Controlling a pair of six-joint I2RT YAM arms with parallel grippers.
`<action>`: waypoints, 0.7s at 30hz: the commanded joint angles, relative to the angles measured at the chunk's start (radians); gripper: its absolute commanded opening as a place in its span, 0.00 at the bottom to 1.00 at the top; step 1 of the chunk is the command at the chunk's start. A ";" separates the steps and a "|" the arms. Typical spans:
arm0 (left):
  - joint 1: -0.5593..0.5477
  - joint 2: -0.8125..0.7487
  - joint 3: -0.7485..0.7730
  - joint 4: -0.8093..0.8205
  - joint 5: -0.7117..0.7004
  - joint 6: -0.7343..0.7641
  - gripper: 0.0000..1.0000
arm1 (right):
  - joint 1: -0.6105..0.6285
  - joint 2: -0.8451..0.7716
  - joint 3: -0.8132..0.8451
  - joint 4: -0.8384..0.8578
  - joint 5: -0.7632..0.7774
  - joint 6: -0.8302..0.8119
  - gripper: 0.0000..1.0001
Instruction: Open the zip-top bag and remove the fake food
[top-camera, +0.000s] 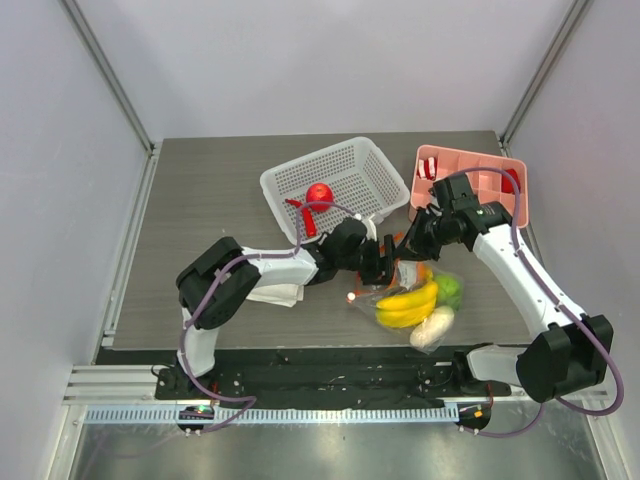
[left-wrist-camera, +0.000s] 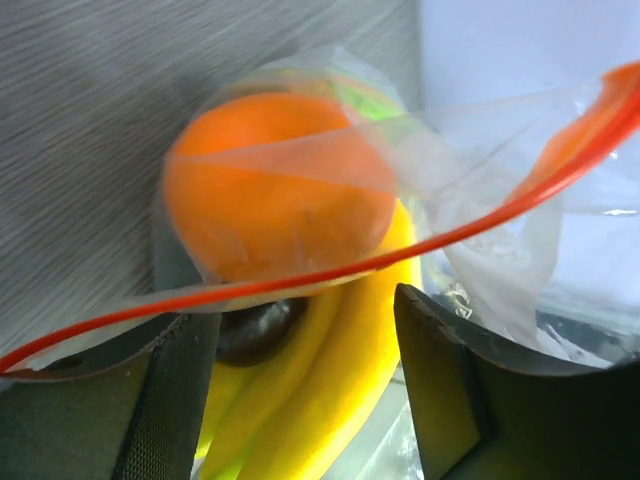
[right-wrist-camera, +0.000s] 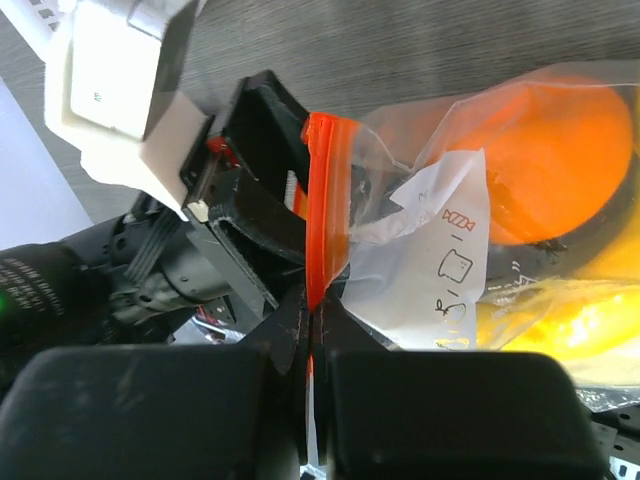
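Observation:
The zip-top bag (top-camera: 368, 300) lies at the table's front edge, right of the middle, with fake food inside: yellow bananas (top-camera: 405, 305), a green apple (top-camera: 450, 290) and a white radish (top-camera: 432, 328). My left gripper (left-wrist-camera: 305, 330) is open at the bag's mouth, its fingers on either side of the bananas (left-wrist-camera: 340, 370). An orange (left-wrist-camera: 270, 190) sits behind the film, a dark piece (left-wrist-camera: 255, 330) beside it. The orange-red zip strip (left-wrist-camera: 300, 282) crosses in front. My right gripper (right-wrist-camera: 312, 310) is shut on the strip (right-wrist-camera: 322, 200). A red apple (top-camera: 319, 195) lies in the white basket (top-camera: 375, 165).
A pink compartment tray (top-camera: 470, 165) with red-and-white striped pieces (top-camera: 428, 167) stands at the back right. A white cloth (top-camera: 275, 293) lies under the left arm. Both arms meet over the bag, close together.

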 joint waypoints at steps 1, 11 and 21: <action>-0.010 0.006 -0.025 0.375 0.056 -0.114 0.73 | 0.018 -0.023 0.041 0.048 -0.069 0.044 0.01; -0.019 0.089 0.080 0.225 -0.077 -0.072 0.81 | 0.034 -0.010 0.020 0.068 -0.071 0.073 0.01; -0.021 0.048 0.081 0.090 -0.203 0.014 0.56 | 0.041 -0.029 0.030 0.007 0.030 0.039 0.01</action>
